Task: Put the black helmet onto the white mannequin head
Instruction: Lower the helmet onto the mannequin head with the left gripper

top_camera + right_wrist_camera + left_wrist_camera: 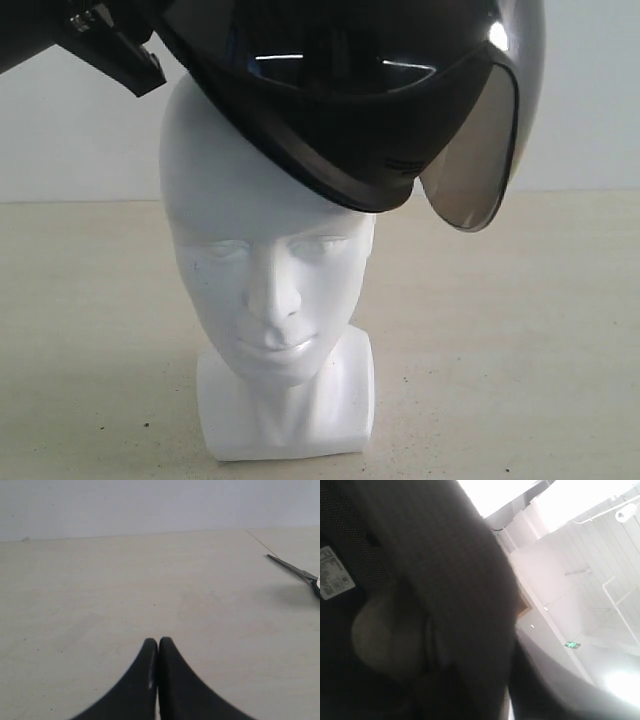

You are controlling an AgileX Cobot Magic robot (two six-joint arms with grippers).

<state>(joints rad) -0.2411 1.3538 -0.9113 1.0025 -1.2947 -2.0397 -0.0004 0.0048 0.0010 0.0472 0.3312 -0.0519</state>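
A: Black helmet (350, 100) is on the white mannequin head (270, 270), but only perched. It rests tilted on the crown, its rim high on the left arm's side and sloping down past the brow on the other. The scalp on the high side is bare.

B: So the step is seating it, not delivering it. What would you do?

A: I'd judge it needs levelling first. Bring the raised side down and slide the shell across until the head sits in the middle of the opening. It is wider than the head, so it could slip off if freed while lopsided.

B: And the visor (475, 160)?

A: It hangs off to the side of the head rather than over the face, so a slow turn toward the front looks due as well.

B: Who does the work?

A: The left gripper (125, 50), up at the raised edge of the helmet. Its jaws are hidden by the shell, so I cannot tell whether they pinch the rim or stand free of it. The right gripper (158, 642) is pressed together on nothing, away from the head.

B: Any cue from the wrist?

A: The left wrist view looks into the padded lining (445, 555) with its small white label (335, 572). It is too dark to judge contact.
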